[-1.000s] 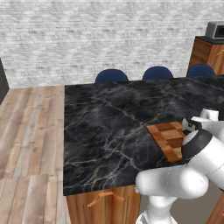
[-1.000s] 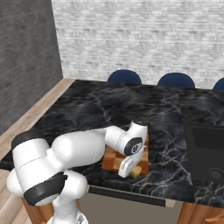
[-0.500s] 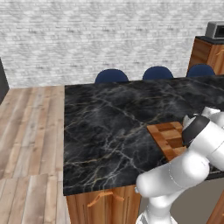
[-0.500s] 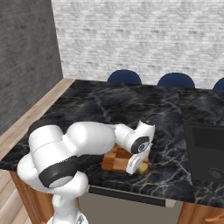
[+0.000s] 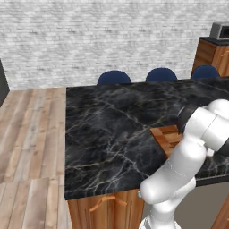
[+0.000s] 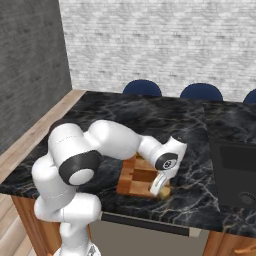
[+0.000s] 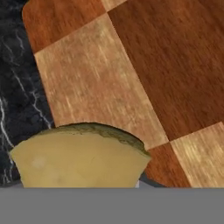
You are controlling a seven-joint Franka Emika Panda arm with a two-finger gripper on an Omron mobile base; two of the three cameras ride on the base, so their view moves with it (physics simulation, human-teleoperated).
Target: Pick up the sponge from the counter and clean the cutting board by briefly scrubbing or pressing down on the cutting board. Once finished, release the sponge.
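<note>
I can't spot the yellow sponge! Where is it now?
The sponge is in the tool, at the cutting board's front right corner in the right base view, near the counter's front edge.

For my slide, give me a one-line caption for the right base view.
Robot arm reaches low over the cutting board, its gripper holding the sponge at the board's corner on the counter.

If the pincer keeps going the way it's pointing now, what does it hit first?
Probably the cutting board: the pincer points down at its corner with the sponge ahead of it, so the sponge likely touches first. Depth is unclear.
</note>
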